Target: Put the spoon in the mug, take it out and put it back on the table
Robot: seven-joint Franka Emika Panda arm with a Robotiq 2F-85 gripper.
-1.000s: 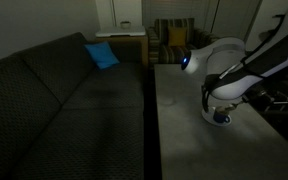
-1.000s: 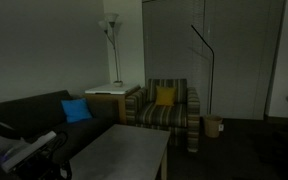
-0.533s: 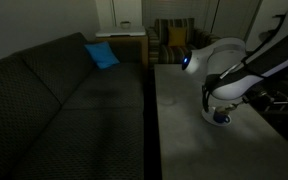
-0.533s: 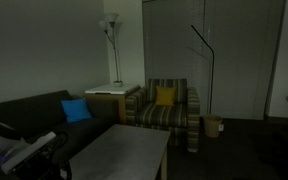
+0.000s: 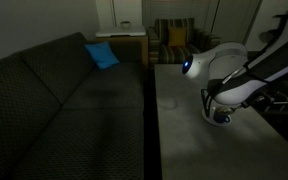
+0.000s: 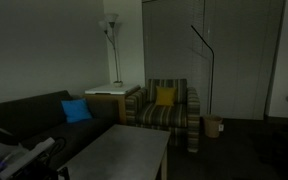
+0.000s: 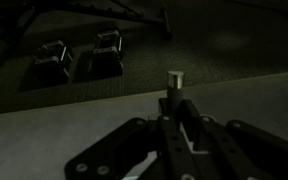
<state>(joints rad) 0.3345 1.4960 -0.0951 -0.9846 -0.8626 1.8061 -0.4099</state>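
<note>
Both exterior views look along the table (image 5: 179,135) toward the armchair (image 5: 174,38); the wrist view looks low and close across the table.

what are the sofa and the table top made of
The sofa looks like woven fabric upholstery: dark, matte, with a fine repeating pattern and soft cushion seams. The table top looks hard, smooth and matte grey, perhaps laminate or painted wood; the dim light leaves that open.

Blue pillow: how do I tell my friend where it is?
Find the long dark sofa beside the grey table. At the sofa's far end lies the blue pillow. It is the only blue one; the yellow cushion sits on the striped armchair.
</note>
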